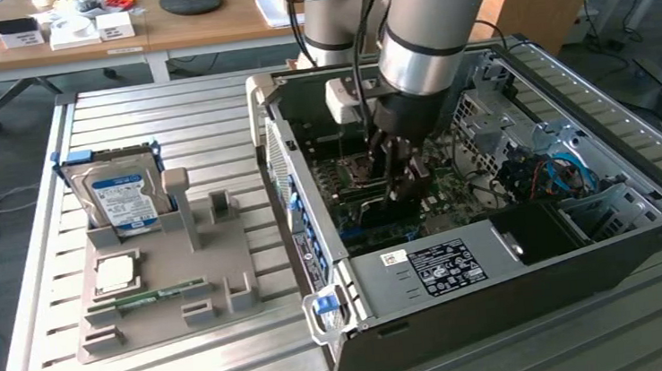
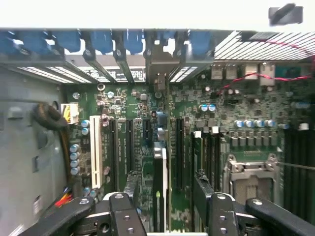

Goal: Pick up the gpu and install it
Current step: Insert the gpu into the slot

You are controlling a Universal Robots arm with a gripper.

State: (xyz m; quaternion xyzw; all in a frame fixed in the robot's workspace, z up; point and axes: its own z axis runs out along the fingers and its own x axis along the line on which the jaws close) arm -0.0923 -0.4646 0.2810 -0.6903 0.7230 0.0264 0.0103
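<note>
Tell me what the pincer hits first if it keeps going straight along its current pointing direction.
Most likely the gpu: in the wrist view it stands on edge between the open pincer fingers, directly ahead, seated in the motherboard. Depth is unclear, so the fingers may straddle the card and reach the board.

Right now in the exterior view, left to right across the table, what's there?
Hard drive standing in the grey holder → memory stick lying in the holder → open computer case, with the gripper down inside it.
</note>
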